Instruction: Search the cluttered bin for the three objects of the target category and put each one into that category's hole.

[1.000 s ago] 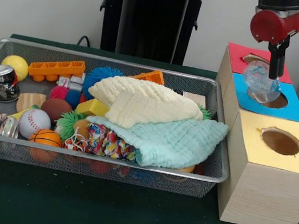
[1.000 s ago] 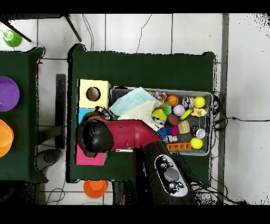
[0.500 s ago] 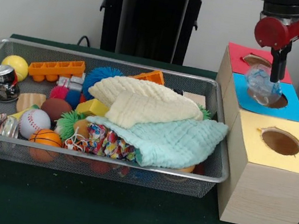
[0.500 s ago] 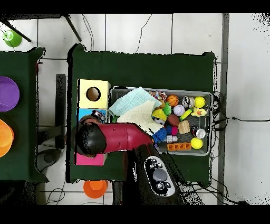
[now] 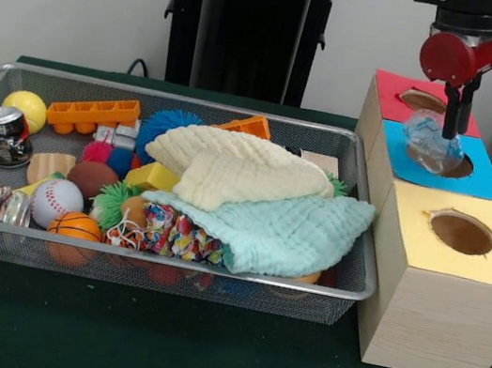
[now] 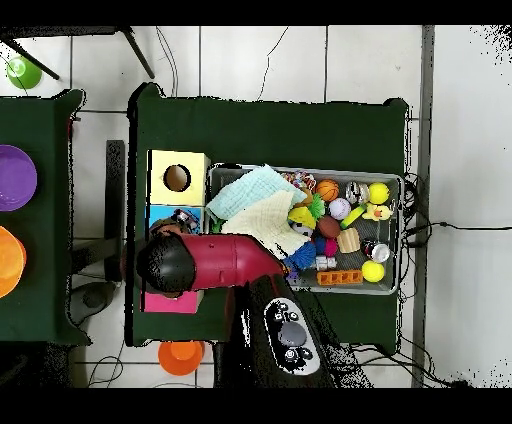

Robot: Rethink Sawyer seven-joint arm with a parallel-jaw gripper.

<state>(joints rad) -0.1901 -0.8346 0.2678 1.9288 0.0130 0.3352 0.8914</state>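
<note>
A clear plastic bottle (image 5: 429,143) is held clenched in the gripper (image 5: 449,123), tilted toward 10 o'clock over the blue box's hole (image 5: 454,166).

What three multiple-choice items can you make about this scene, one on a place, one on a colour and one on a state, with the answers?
1. Where is the clear plastic bottle?
A. In the wire basket
B. Over the blue box's hole
C. On the yellow box

2. What colour is the cloth lying nearest the basket's front rim?
A. Mint green
B. Red
C. Black

3. How does the gripper stand?
A. Shut on the bottle
B. Open over the basket
C. Out of view

Answers:
1 B, it hangs at the hole of the blue box.
2 A, the cream cloth lies behind it.
3 A, the fingers meet the bottle's top.
</note>
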